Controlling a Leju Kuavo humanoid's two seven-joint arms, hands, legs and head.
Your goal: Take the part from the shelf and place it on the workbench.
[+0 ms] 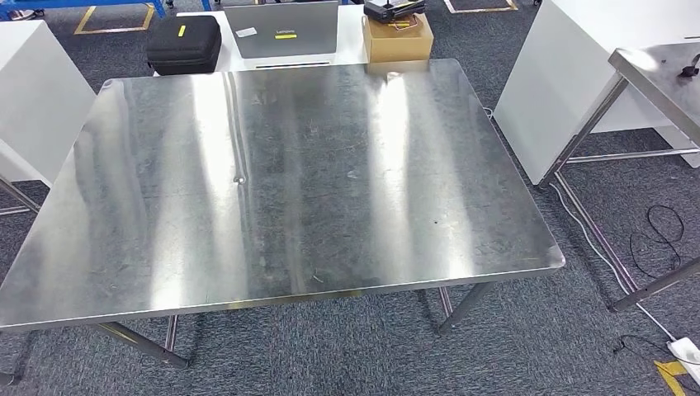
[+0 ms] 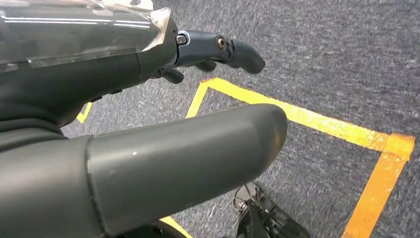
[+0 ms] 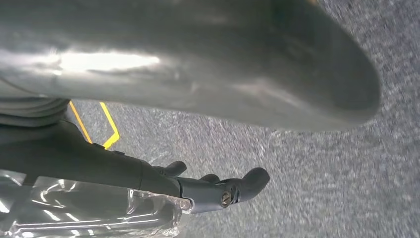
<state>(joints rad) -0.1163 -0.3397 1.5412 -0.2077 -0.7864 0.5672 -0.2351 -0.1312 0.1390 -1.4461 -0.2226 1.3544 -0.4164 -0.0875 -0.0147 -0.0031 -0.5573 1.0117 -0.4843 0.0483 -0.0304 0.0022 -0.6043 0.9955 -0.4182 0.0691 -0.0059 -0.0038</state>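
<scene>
- In the head view, a large steel tabletop (image 1: 281,181) fills the middle of the scene; its surface is shiny, with bright reflections in bands.
- Behind the far edge of the tabletop stands a white table (image 1: 351,37). On it lie a black case (image 1: 184,43), a grey laptop (image 1: 282,29) and a brown cardboard box (image 1: 398,39) with a dark device (image 1: 393,8) on top.
- To the right is the corner of a second steel table (image 1: 664,78), and near it a white cabinet (image 1: 569,74). Black cables (image 1: 660,235) lie on the grey carpet (image 1: 528,346).
- The left hand (image 2: 148,139) hangs over the carpet, above yellow tape lines (image 2: 317,124). Its thick thumb and darker fingers (image 2: 233,52) are apart and reach forward, and nothing is between them.
- The right hand (image 3: 198,124) also hangs over the carpet, near a yellow tape line (image 3: 111,126). Its thumb and fingers (image 3: 237,188) are apart, with nothing in them.
- I cannot tell where the part is; neither hand holds it.
</scene>
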